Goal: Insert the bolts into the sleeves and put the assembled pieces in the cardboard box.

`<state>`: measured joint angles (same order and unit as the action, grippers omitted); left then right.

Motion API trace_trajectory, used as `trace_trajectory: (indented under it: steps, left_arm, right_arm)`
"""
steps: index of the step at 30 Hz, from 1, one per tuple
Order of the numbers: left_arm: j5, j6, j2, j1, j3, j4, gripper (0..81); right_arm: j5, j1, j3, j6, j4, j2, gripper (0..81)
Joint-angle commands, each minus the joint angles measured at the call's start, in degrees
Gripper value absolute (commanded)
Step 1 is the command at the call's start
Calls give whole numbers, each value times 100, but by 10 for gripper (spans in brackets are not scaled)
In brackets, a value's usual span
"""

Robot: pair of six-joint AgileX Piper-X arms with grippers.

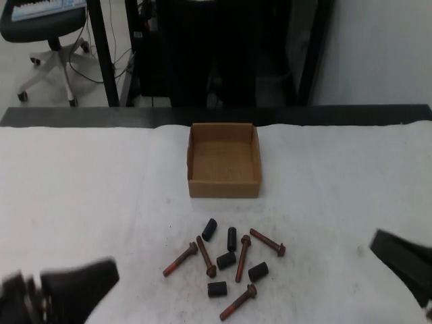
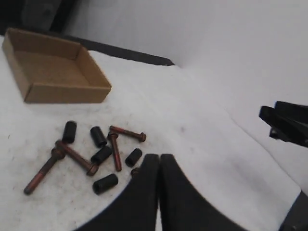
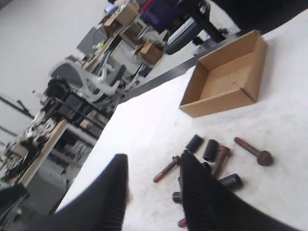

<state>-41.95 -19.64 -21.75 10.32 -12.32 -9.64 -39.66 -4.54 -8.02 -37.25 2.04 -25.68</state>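
Several rust-coloured bolts [image 1: 242, 258] and short black sleeves [image 1: 226, 260] lie loose and separate on the white cloth, just in front of the cardboard box [image 1: 223, 185]. Nothing lies inside the box [image 2: 53, 67]. My left gripper [image 2: 159, 160] hovers near the front left of the pile, its fingers shut on nothing. In the left wrist view one sleeve [image 2: 133, 157] and a bolt [image 2: 115, 151] lie just beyond its tips. My right gripper [image 3: 154, 161] is open and hangs at the front right, looking across the bolts [image 3: 252, 150], sleeves [image 3: 211, 149] and box [image 3: 226, 77].
White cloth [image 1: 81, 189] covers the bench, with bare stretches left and right of the pile. A dark bench edge [image 1: 216, 115] runs behind the box. The left arm [image 1: 67, 287] and right arm [image 1: 405, 260] sit at the near corners. An office chair [image 1: 50, 34] stands beyond the bench.
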Motion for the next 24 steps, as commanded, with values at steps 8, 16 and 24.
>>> trace_trajectory:
  steps: [8, 16, 24]
  left_arm:
    - [-572, 2090, -3103, 119, -2644, -2788, 369]
    - [1550, 4177, -4767, 1124, -4175, -4432, 435]
    - [3095, 5423, -5868, 2267, -4612, -4349, 435]
  right_arm:
    - [18, -1288, -2913, 2462, -1507, -2794, 351]
    - [1564, -1606, -4164, 4558, -3443, -3898, 351]
    - [1875, -1323, -4234, 5252, -3866, -3932, 351]
